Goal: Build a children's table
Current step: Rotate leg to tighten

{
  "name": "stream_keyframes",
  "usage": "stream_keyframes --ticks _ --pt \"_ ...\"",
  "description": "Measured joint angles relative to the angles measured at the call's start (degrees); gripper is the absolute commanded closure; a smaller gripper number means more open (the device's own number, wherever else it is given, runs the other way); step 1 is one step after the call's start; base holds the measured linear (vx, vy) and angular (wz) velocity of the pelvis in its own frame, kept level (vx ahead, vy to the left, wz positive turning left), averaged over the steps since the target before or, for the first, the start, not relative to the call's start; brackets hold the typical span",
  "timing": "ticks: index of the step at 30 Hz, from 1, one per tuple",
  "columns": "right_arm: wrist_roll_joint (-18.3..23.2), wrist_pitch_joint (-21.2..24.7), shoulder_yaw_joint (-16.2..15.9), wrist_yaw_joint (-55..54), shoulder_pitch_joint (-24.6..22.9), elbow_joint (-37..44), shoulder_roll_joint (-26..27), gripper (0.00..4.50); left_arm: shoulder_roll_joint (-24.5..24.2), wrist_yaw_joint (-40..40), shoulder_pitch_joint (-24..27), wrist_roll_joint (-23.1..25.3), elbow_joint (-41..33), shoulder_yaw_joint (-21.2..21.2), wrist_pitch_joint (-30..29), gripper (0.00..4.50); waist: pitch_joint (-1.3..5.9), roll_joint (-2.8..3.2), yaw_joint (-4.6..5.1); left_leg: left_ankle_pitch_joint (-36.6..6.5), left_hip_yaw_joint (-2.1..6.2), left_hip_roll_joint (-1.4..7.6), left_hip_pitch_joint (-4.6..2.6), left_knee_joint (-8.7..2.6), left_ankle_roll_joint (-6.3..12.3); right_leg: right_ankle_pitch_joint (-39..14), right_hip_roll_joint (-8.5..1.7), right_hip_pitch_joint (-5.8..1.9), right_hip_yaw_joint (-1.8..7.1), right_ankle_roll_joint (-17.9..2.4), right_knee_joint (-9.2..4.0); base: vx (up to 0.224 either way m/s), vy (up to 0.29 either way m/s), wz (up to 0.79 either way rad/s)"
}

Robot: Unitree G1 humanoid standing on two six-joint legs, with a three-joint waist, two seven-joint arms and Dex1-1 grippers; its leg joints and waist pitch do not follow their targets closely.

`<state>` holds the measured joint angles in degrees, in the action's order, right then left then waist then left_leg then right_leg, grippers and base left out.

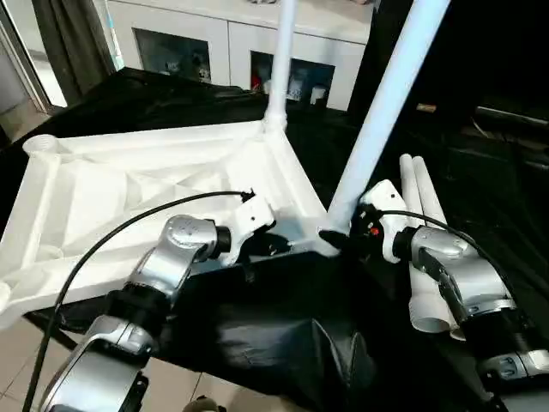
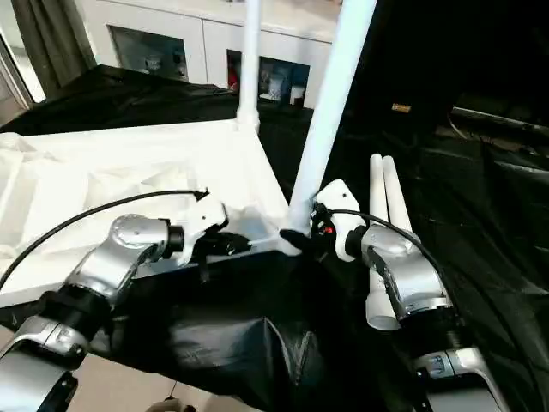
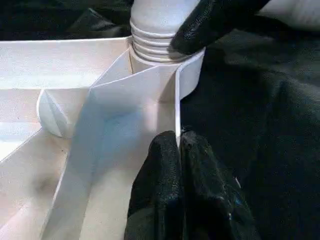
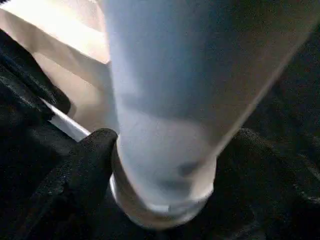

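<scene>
The children's table top [image 1: 129, 184] lies upside down on the black-draped surface, ribs showing. One white leg [image 1: 281, 51] stands in the far right corner socket. A second leg [image 1: 386, 103] leans in the near right corner socket, its threaded base [image 3: 155, 35] showing above the socket. My right gripper [image 1: 336, 238] is open, its fingers [image 4: 85, 165] on either side of this leg's base. My left gripper [image 3: 179, 145] is shut on the top's thin edge wall, just beside that corner. Two loose legs [image 1: 425, 215] lie side by side to the right.
A white cabinet [image 1: 214, 43] with glass doors stands behind the work surface. The black cloth [image 1: 283, 343] hangs over the near edge, with floor [image 1: 17, 343] at lower left. A black cable [image 1: 111, 240] arcs over my left forearm.
</scene>
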<state>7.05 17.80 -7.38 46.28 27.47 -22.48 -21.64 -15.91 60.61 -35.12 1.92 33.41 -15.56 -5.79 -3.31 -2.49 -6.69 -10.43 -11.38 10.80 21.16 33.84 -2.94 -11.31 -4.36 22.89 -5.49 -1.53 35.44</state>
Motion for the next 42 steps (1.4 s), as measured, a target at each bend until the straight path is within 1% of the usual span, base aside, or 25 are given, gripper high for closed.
stream_keyframes --ticks 1,2,5,6,9,11,12,16,22,25,27,29,30,34,37,39,41,42 --pt "0.1 0.2 0.0 0.3 0.0 0.1 0.0 0.66 -0.1 0.2 0.2 0.0 -0.3 0.0 0.0 4.50 0.00 0.00 0.00 0.0 0.00 0.00 0.00 0.00 0.00 0.0 0.00 0.00 0.00 0.0 0.01 0.000 0.000 0.00" --pt "0.1 0.5 -0.1 0.6 -0.2 0.6 0.0 0.82 -0.4 0.5 0.7 -0.1 -1.1 0.0 0.0 4.50 0.00 0.00 0.04 0.0 0.00 0.00 0.00 0.02 0.00 0.0 0.00 0.00 0.00 0.0 0.02 0.000 0.000 0.00" --pt "0.1 0.7 -0.3 1.1 -0.5 1.3 0.0 0.82 -0.7 1.0 0.8 -0.3 -1.3 0.0 -0.1 4.50 0.00 0.00 0.05 0.0 0.00 0.00 -0.01 0.02 0.00 0.0 0.00 0.01 0.00 0.0 0.05 0.000 0.000 0.00" --pt "0.1 0.8 -0.4 1.1 -0.5 1.5 -0.1 1.10 -0.8 1.1 0.8 -0.4 -1.4 0.0 -0.1 4.50 0.00 0.00 0.08 0.0 0.00 0.01 -0.01 0.03 0.00 0.0 0.00 0.01 0.00 0.0 0.07 0.000 0.000 0.00" --pt "0.1 0.8 -0.7 1.6 -0.5 1.6 -0.1 1.28 -1.1 1.1 1.1 -0.5 -2.1 0.0 -0.5 4.50 0.00 -0.01 0.13 0.0 0.00 0.02 -0.01 0.03 0.00 0.0 0.00 0.02 0.00 0.0 0.09 0.000 0.000 0.00" --pt "0.1 0.8 -0.8 1.8 -0.5 1.6 -0.1 1.51 -1.1 1.1 1.2 -0.5 -2.3 0.0 -0.7 4.50 0.00 -0.01 0.17 0.0 0.00 0.01 0.00 0.04 0.00 0.0 0.00 0.02 0.00 0.0 0.09 0.000 0.000 0.00" --pt "0.1 0.8 -0.8 1.8 -0.5 1.6 -0.1 1.51 -1.2 1.1 1.2 -0.5 -2.4 0.0 -0.7 4.50 0.00 -0.01 0.17 0.0 0.00 0.01 0.00 0.05 0.00 0.0 0.00 0.02 0.00 0.0 0.09 0.000 0.000 0.00" --pt "0.1 0.9 -1.0 1.8 -0.7 2.2 -0.1 1.79 -1.2 1.3 1.2 -0.6 -2.4 0.0 -1.0 4.50 0.00 -0.01 0.17 0.0 0.00 0.01 0.00 0.05 0.00 0.0 0.00 0.02 0.00 0.0 0.10 0.000 0.000 0.00" --pt "0.1 1.1 -1.0 1.7 -1.0 2.6 -0.1 1.83 -1.2 1.4 1.2 -0.6 -2.5 0.0 -1.3 4.50 0.00 -0.02 0.16 0.0 0.00 0.01 -0.01 0.06 0.00 0.0 0.00 0.02 0.00 0.0 0.11 0.000 0.000 0.00" --pt "-0.3 3.6 -0.7 -1.8 -1.2 3.4 1.6 1.84 -1.0 -0.2 1.2 -0.6 -2.3 0.1 -2.5 4.50 0.03 -0.06 0.23 0.0 0.00 0.03 -0.06 0.10 -0.01 0.0 0.00 0.00 0.00 0.0 0.19 0.000 0.000 0.00" --pt "-1.0 5.5 0.9 -8.3 -1.1 3.0 4.6 1.85 0.6 -3.9 -0.1 0.2 -0.4 0.1 -3.7 4.50 0.07 -0.16 0.32 0.0 0.00 0.03 -0.12 0.23 -0.02 0.0 0.00 -0.04 0.03 0.0 0.28 0.000 0.000 0.00" --pt "-1.2 6.4 3.6 -16.2 -0.5 1.2 8.7 1.85 3.2 -8.3 -2.1 0.9 2.5 0.2 -5.0 4.50 0.13 -0.29 0.40 0.1 0.00 0.04 -0.19 0.29 -0.08 0.1 0.00 -0.11 0.05 -0.1 0.30 0.000 0.000 0.00" --pt "-2.2 6.5 7.0 -25.3 1.0 -1.6 12.9 1.85 6.2 -13.4 -4.2 2.1 5.7 0.5 -6.4 4.50 0.18 -0.38 0.40 0.1 0.01 0.04 -0.20 0.34 -0.08 0.1 -0.01 -0.14 0.05 -0.1 0.29 0.000 0.000 0.00" --pt "-2.2 5.6 9.8 -35.1 2.8 -5.1 17.1 1.85 10.0 -18.8 -6.2 2.4 9.4 0.6 -7.4 4.50 0.19 -0.40 0.24 0.2 0.02 0.03 -0.36 0.35 -0.10 0.1 -0.02 -0.45 0.05 0.2 0.13 0.000 0.000 0.00" --pt "-2.8 4.4 10.3 -39.3 4.4 -8.2 18.4 1.85 12.3 -21.9 -8.1 2.5 13.0 0.8 -7.4 4.50 0.19 -0.39 0.14 0.1 0.02 0.03 -0.60 0.31 -0.10 0.1 -0.02 -0.85 0.05 0.3 -0.14 0.000 0.000 0.00" --pt "-3.1 3.7 11.6 -42.0 5.8 -10.2 19.3 1.85 14.1 -23.3 -9.6 2.8 15.9 0.8 -6.2 4.50 0.16 -0.34 0.17 0.1 0.02 0.02 -0.65 0.29 -0.10 0.1 -0.02 -1.01 0.05 0.3 -0.33 0.000 0.000 0.00" --pt "-3.2 3.1 12.7 -43.5 6.6 -11.5 19.8 1.16 15.0 -24.2 -10.4 3.3 17.8 0.8 -4.9 4.50 0.17 -0.35 0.22 0.1 0.02 -0.01 -0.56 0.29 -0.09 0.1 -0.05 -1.01 0.06 0.4 -0.45 0.000 0.000 0.00" --pt "-3.2 2.9 12.8 -43.7 6.6 -11.6 19.9 1.13 15.1 -24.4 -10.5 3.4 18.1 0.8 -4.4 4.50 0.17 -0.35 0.24 0.1 0.02 -0.02 -0.56 0.29 -0.05 0.1 -0.05 -1.02 0.06 0.4 -0.47 0.000 0.000 0.00"
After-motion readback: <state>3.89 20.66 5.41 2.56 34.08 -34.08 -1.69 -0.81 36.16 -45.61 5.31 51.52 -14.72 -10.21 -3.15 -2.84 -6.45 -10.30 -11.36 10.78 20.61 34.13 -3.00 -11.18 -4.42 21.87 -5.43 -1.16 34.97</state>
